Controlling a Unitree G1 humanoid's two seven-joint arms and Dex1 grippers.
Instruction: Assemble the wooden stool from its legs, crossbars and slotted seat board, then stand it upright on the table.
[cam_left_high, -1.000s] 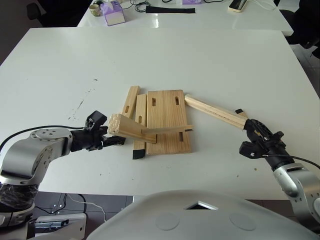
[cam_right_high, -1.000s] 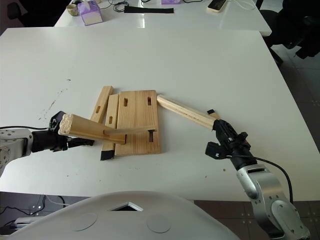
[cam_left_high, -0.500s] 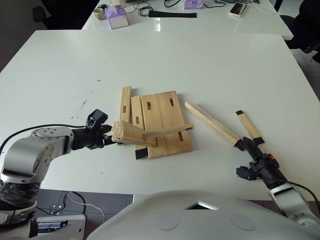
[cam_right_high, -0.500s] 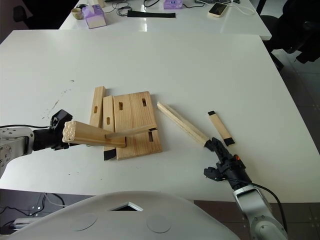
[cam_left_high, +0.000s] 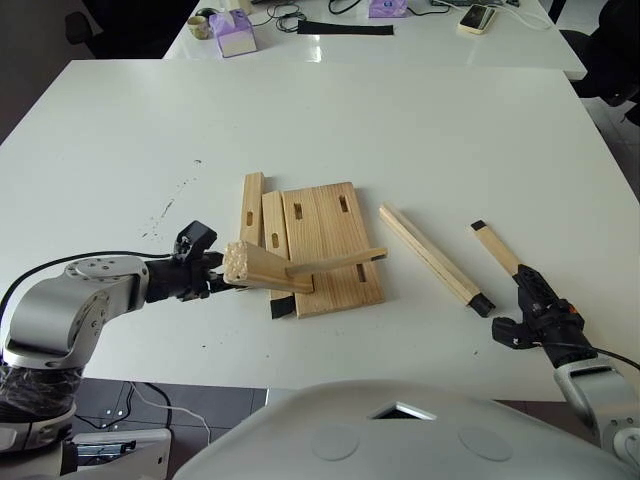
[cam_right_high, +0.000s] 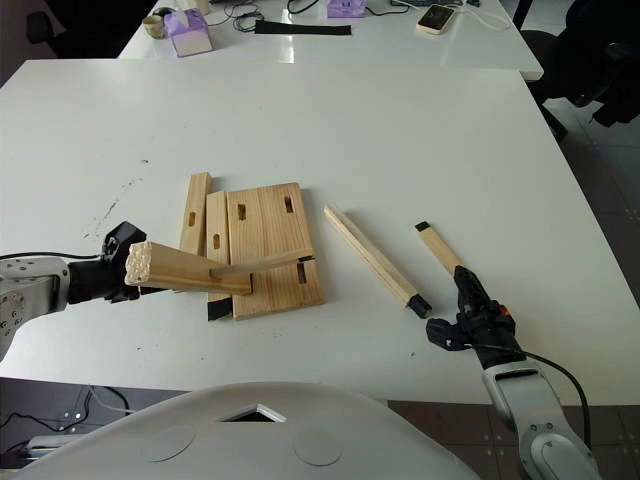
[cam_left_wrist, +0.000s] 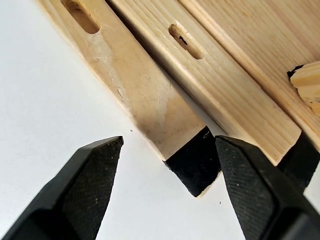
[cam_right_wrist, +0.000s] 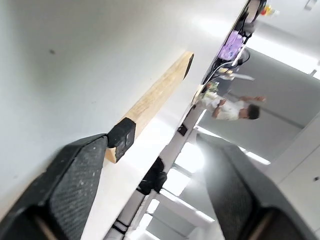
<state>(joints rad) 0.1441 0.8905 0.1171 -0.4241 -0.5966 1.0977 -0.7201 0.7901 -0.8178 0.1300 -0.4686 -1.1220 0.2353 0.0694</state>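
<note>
White table (cam_left_high: 420, 120) underneath, cluttered desk (cam_left_high: 400, 30) behind. Far left: left gripper (cam_left_wrist: 169, 150) low over the surface, fingers (cam_left_wrist: 85, 185) spread wide, straddling the black-capped end of a slotted leg (cam_left_wrist: 145, 95) lying flat. Just beside it, second slotted leg (cam_left_high: 272, 222), then seat board (cam_left_high: 335, 245), with a leg-and-crossbar piece (cam_left_high: 300, 268) standing up from it. Further right, loose leg (cam_left_high: 430, 255), lying apart. Then short bar (cam_left_high: 497, 248), near end at the right gripper (cam_left_high: 515, 305), fingers apart, black cap just beside one finger.
</note>
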